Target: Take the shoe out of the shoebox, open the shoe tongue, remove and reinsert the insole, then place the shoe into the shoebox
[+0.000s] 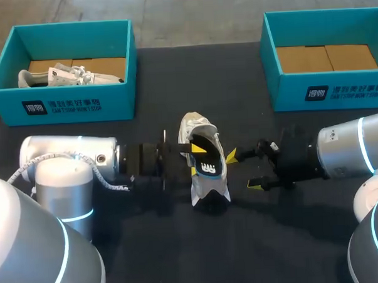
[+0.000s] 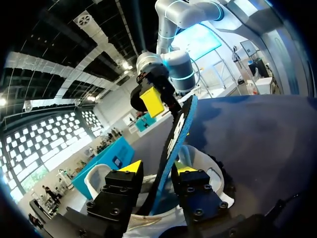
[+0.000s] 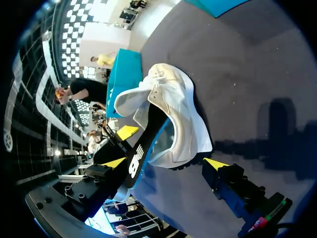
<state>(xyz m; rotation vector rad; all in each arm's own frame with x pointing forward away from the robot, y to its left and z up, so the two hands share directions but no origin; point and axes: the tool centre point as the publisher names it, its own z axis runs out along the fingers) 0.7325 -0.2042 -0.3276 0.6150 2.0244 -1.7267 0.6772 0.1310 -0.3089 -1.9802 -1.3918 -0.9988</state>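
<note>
On the black surface sits the white mesh sneaker. Its black-and-blue foam insole rises inside the left gripper; whether it is pinched, I cannot tell. The right gripper waits alongside, fingers wide apart and empty, likely to steady the shoe.

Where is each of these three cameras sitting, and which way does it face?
Head view: above and behind, looking down on the table; left gripper and right gripper flank the shoe.
Left wrist view: on the left wrist, facing the insole; left gripper shows.
Right wrist view: on the right wrist, facing the shoe; open right gripper shows.
Shared: all see the shoe and insole.
</note>
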